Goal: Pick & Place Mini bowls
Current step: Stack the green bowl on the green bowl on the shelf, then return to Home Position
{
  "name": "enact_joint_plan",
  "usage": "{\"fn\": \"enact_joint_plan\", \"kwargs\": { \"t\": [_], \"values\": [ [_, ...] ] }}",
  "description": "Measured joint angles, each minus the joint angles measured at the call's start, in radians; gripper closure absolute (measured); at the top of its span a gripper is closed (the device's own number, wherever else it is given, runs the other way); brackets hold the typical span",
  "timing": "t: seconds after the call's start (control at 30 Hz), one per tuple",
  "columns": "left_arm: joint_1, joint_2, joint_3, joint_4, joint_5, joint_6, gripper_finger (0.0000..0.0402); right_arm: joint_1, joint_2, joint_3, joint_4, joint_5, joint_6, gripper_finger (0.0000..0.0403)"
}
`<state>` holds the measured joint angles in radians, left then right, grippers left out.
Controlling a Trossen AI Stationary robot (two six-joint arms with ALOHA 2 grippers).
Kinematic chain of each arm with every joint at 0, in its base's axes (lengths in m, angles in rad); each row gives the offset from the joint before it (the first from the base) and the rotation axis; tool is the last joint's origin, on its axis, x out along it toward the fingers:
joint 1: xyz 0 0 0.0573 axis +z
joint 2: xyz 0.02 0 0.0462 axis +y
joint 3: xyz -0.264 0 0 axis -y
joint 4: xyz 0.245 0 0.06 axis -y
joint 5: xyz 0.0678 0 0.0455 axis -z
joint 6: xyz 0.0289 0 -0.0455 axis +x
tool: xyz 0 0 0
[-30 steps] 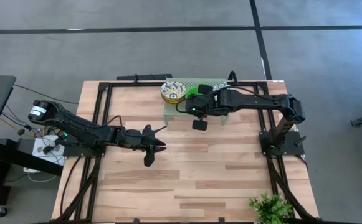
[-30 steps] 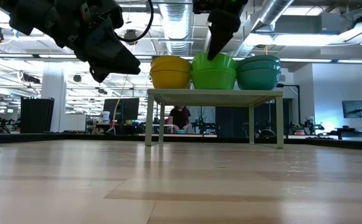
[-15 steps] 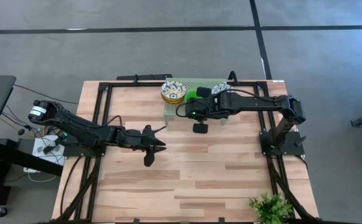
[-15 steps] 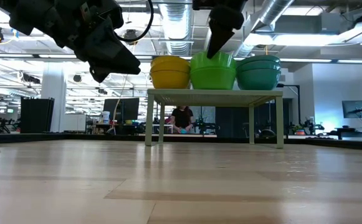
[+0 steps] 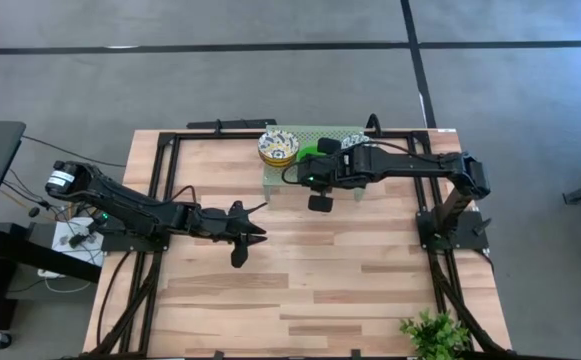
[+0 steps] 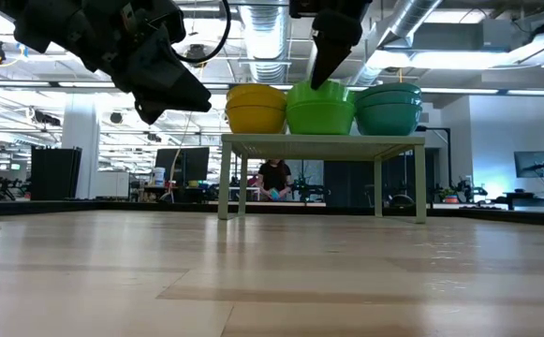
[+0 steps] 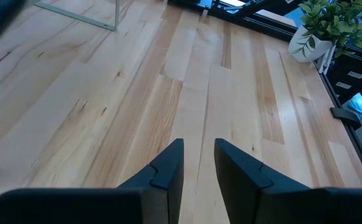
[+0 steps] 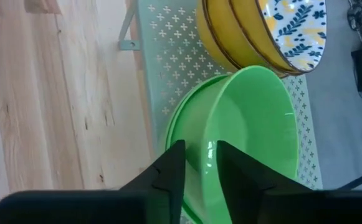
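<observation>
A pale wooden table [image 5: 300,280] is seen; a small pale green perforated stand [image 6: 322,142] is set at its far edge; a leafy potted plant [image 5: 432,335] occupies one near corner.

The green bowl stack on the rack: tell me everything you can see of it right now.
The stack of plain bright green glossy bowls sits upright, nested, in the middle of the pale green perforated rack, between the stack of yellow bowls with blue leaf patterns and a teal stack. The right gripper straddles the top bowl's rim, one finger inside and one outside.
</observation>
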<state>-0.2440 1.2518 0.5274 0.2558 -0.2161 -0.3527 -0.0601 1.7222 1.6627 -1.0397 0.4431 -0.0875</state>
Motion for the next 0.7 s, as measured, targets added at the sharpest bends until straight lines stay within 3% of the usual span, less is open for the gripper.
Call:
{"fn": "enact_joint_plan", "kwargs": {
  "t": [0.4, 0.7],
  "values": [
    [0.0, 0.0, 0.0, 0.0, 0.0, 0.0, 0.0311, 0.033, 0.0, 0.006, 0.036, 0.034, -0.068, 0.0214],
    [0.0, -0.123, 0.0, 0.004, 0.0, 0.107, 0.0311, 0.214, -0.001, 0.203, -0.096, 0.033, -0.074, 0.0198]
  ]
}}
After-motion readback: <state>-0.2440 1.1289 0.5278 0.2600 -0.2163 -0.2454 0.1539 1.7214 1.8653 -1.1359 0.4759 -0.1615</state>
